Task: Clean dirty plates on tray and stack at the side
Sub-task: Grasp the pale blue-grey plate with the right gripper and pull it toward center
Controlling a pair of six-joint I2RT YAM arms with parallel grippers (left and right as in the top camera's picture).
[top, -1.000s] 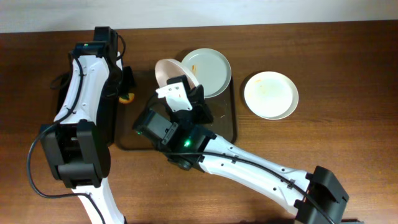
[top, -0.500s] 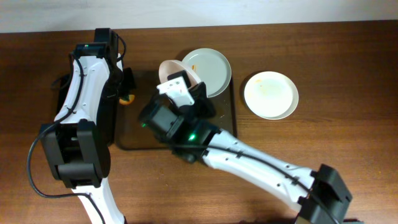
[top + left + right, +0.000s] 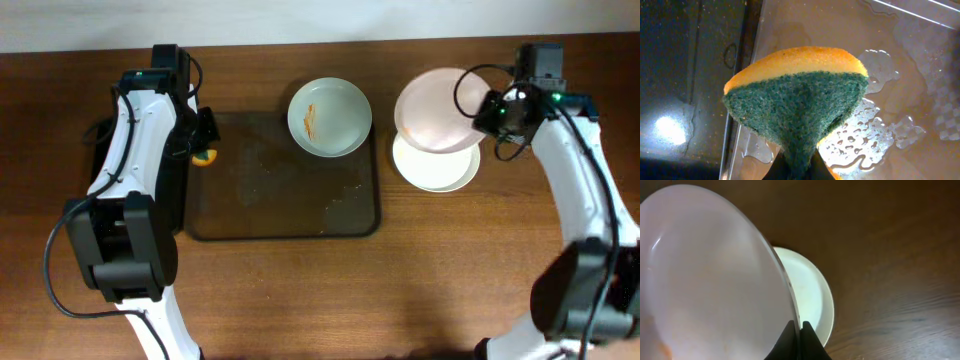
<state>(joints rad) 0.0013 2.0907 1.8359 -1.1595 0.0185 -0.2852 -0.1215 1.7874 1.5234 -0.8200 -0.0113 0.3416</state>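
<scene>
1. Closest in, the left gripper (image 3: 797,169) is clenched on a sponge (image 3: 795,100). It pinches the lower corner, so the sponge fans out in a wedge: smooth orange-yellow foam above, a coarse dark green scouring face toward the camera. The sponge blocks most of what lies under it.
2. Likewise, the right gripper (image 3: 799,336) is clamped on the rim of the held plate (image 3: 710,275), a round, glossy white plate tilted on edge. It has a faint orange tinge near its lower left. It fills the left of the right wrist view and hides much of what is below.
3. Just past that rim shows the lower plate (image 3: 815,300), round, white and shallow. It lies flat on the table (image 3: 890,240), which is dark brown wood with a visible grain. Whether the two plates touch I cannot tell.
4. Beneath the sponge runs the seam between two trays. The black tray (image 3: 680,75), glossy and speckled, is on the left. The tray (image 3: 850,30) on the right is brownish-grey, smooth and wet, with water drops (image 3: 875,145) beading on it.
5. Farthest off, seen from overhead, the streaked plate (image 3: 330,117) lies across the tray's far rim at its right corner. It is well apart from the other two plates and has an orange streak on its left half.
6. Counted: three plates, two trays, one sponge.
</scene>
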